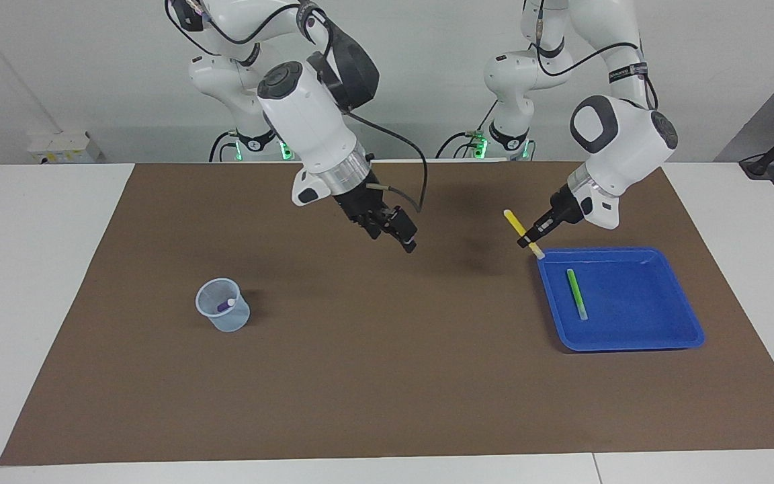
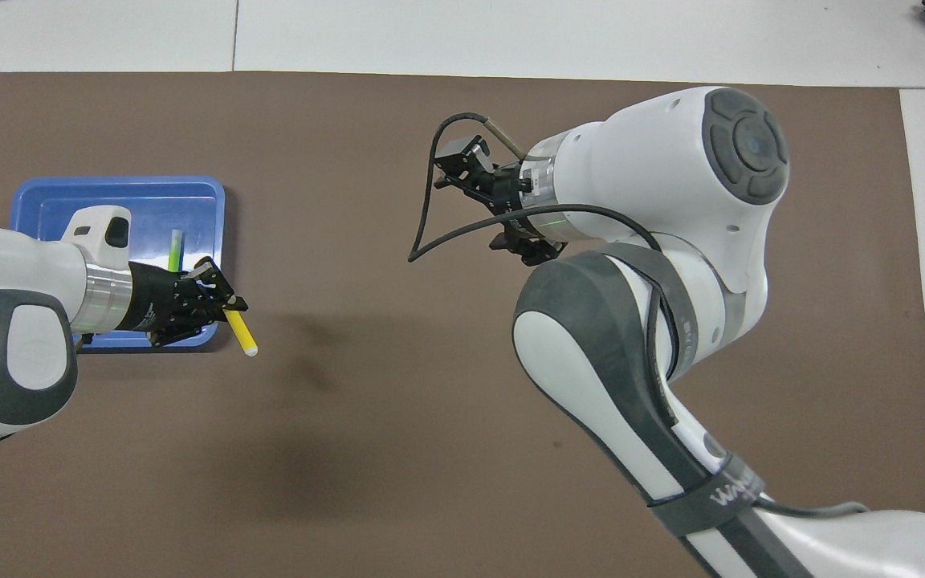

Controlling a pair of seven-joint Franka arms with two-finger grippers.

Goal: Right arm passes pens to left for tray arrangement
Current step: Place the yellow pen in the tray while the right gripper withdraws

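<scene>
My left gripper [image 1: 527,236] is shut on the yellow pen [image 1: 513,220] at its middle. It holds the pen tilted in the air over the corner of the blue tray [image 1: 656,336] nearest the table's middle. In the overhead view the left gripper [image 2: 226,303] and the yellow pen [image 2: 244,337] are over the tray's rim [image 2: 117,186]. The green pen [image 1: 576,294] lies flat in the tray and also shows in the overhead view [image 2: 175,250]. The purple pen [image 1: 228,304] stands in a cup. My right gripper [image 1: 397,232] hangs over the mat's middle, with no pen in it.
A small translucent plastic cup [image 1: 224,306] stands on the brown mat [image 1: 387,376] toward the right arm's end of the table. In the overhead view the right arm [image 2: 631,265] hides it. White table borders the mat.
</scene>
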